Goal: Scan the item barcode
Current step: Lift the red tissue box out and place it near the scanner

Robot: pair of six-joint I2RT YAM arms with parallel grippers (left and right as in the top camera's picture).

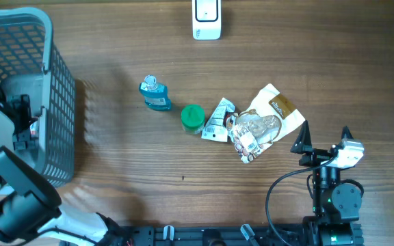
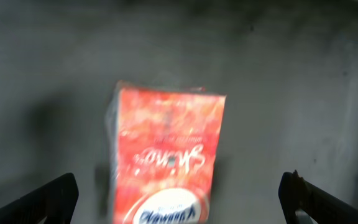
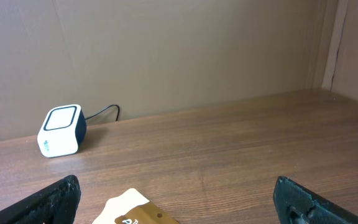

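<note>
The open left fingers (image 2: 48, 199) straddle the red box (image 2: 166, 155), centred for a grab (likely the scan item); right fingers (image 3: 51, 202) open, empty, scanner (image 3: 61, 130) ahead.

scanner (image 1: 206, 19): white cube, dark-framed window on top, upright, cable at its back
red box (image 2: 166, 155): blurred, white script, lying face up, well left of the scanner
blue bottle (image 1: 155, 95): upright, in front-left of the scanner
crumpled pouches (image 1: 252, 126): overlapping, in front-right of the scanner
</note>
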